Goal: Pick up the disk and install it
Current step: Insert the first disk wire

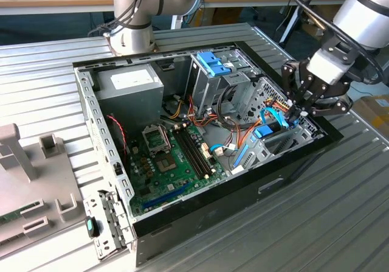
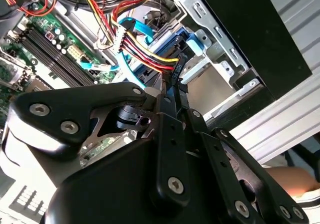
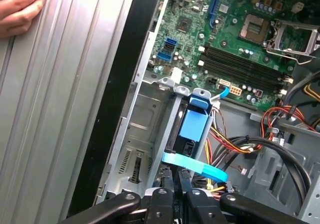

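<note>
The exterior view looks down obliquely at the whole open computer case [image 1: 200, 187] from its 6 o'clock side. Both wrist views sit close above the gripper [image 3: 172, 184], sharing the motherboard [image 3: 240, 38] and blue-latched bay.

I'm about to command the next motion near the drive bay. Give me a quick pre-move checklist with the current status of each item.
1. Gripper lined up over the disk in both wrist views: ok.
2. Disk fully seated in its bay at the case's edge: cannot tell. Its light-blue carrier stands on edge there, but its depth is hidden.
3. Path clear between gripper and disk: not ok. The blue flat cable and the coloured wire bundle cross it.
4. People clear of the workspace: not ok. A person's hand rests on the table beside the case.
5. Clearance to the black case rim: cannot tell.
</note>
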{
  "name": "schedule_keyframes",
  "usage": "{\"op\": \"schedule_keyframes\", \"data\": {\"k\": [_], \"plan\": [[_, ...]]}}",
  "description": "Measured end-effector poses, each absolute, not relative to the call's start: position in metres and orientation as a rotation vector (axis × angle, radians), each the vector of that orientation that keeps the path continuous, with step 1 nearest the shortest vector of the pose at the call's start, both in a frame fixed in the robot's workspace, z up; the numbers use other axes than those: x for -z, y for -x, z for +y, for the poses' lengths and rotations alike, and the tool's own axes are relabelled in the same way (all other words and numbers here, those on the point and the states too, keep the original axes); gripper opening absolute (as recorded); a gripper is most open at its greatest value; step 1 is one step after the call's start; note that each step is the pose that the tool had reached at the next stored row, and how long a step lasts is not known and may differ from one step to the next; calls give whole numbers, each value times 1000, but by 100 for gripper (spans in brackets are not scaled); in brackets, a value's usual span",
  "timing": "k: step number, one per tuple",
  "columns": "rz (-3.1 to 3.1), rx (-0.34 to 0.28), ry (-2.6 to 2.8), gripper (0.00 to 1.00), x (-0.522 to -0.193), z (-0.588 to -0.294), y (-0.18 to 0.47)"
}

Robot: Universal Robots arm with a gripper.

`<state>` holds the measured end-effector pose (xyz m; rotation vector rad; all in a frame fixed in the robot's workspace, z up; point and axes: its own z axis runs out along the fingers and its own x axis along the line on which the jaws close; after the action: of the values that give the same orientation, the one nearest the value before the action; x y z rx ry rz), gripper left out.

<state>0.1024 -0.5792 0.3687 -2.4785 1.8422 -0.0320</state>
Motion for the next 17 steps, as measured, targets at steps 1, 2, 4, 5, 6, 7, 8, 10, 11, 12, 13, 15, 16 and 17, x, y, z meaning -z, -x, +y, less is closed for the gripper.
{"op": "schedule_keyframes", "data": {"k": [1,2,4,5,6,7,8,10,11,12,13,15,16,17], "plan": [[1857,32,2467,16,-369,-579,-102],[1875,33,2454,16,-368,-579,-100],[1891,34,2442,16,-369,-579,-95],[1891,33,2442,16,-368,-579,-94],[1894,33,2439,16,-368,-579,-94],[1911,33,2425,16,-368,-579,-94],[1927,33,2412,16,-368,-579,-94],[1965,27,2374,16,-367,-579,-94],[1997,27,2346,16,-367,-579,-94],[2022,28,2324,16,-367,-579,-94],[2031,27,2316,16,-366,-579,-93],[2036,27,2311,16,-366,-578,-92],[2038,27,2309,16,-364,-577,-92],[2039,27,2308,16,-363,-577,-92]]}}
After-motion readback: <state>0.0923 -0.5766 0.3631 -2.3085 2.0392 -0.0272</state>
